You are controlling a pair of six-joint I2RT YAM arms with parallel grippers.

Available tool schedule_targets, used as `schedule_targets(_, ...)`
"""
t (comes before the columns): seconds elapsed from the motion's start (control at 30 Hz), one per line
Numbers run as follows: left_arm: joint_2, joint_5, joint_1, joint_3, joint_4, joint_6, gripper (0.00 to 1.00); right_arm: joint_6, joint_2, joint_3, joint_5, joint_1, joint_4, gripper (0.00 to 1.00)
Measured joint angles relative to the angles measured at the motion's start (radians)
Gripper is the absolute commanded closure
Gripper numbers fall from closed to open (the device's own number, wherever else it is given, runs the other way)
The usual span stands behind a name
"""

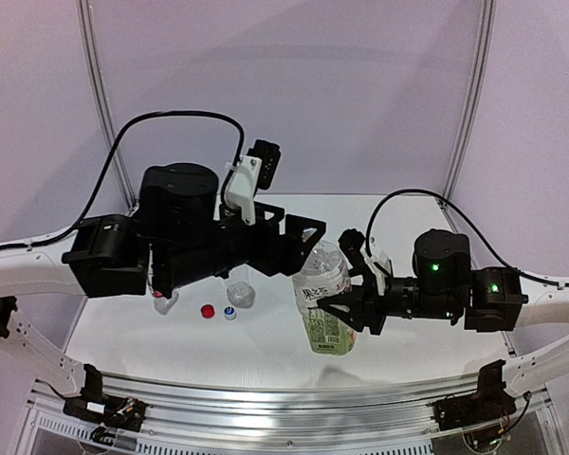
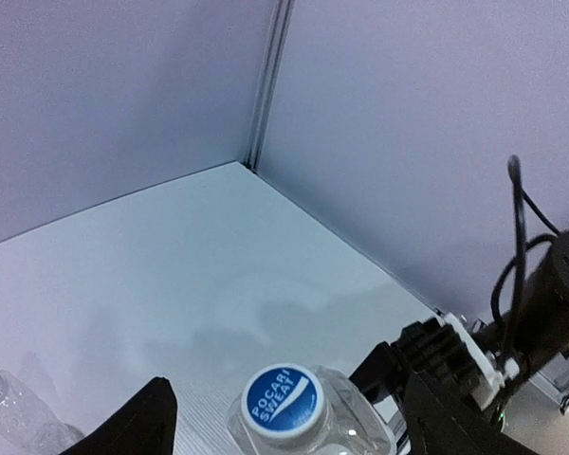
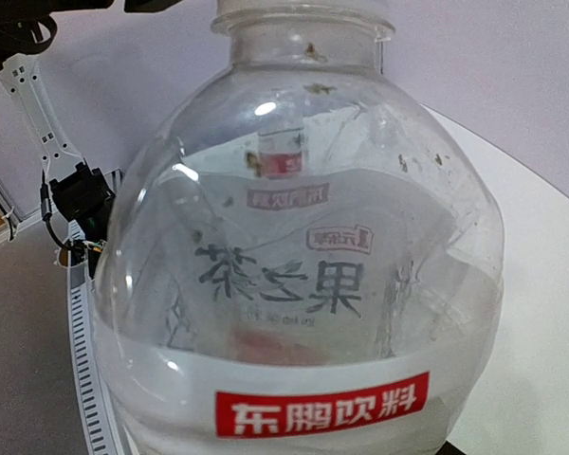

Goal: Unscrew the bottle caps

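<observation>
The large white-and-green-labelled bottle (image 1: 328, 301) is held tilted above the table, with my right gripper (image 1: 349, 311) shut on its body. The bottle (image 3: 303, 284) fills the right wrist view and hides the fingers. Its white-and-blue cap (image 2: 283, 400) is on its neck. My left gripper (image 2: 289, 391) is open, one finger on each side of the cap and clear of it. A red cap (image 1: 207, 310) and a white-and-blue cap (image 1: 229, 313) lie loose on the table. Beside them are a slim clear bottle (image 1: 242, 296) and a red-labelled bottle (image 1: 161, 301) partly under the left arm.
The white table (image 1: 266, 351) ends at a metal rail (image 1: 284, 398) in front and at grey walls behind. A clear open bottle (image 2: 9, 408) shows at the lower left of the left wrist view. The left arm's black body (image 1: 180, 227) hangs over the table's left half.
</observation>
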Motion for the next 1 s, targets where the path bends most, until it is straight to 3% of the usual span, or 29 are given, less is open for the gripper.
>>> schedule_targets(0.2,-0.179,0.126,0.006,-0.125,0.030,0.122,0.17,-0.001,-0.012,0.000,-0.105,0.000,0.010,0.84)
schedule_targets(0.4,-0.333,0.358,0.060,-0.246,0.092,0.193,0.17,-0.005,-0.024,0.000,-0.348,0.000,0.064,0.83)
schedule_targets(0.7,-0.322,0.636,0.099,-0.294,0.177,0.226,0.17,-0.012,-0.010,0.000,-0.492,0.000,0.090,0.83)
schedule_targets(0.9,-0.259,0.702,0.100,-0.280,0.195,0.231,0.27,-0.015,-0.004,0.000,-0.519,0.000,0.092,0.83)
schedule_targets(1.0,-0.238,0.714,0.101,-0.272,0.196,0.231,0.40,-0.015,-0.004,0.000,-0.525,0.000,0.093,0.83)
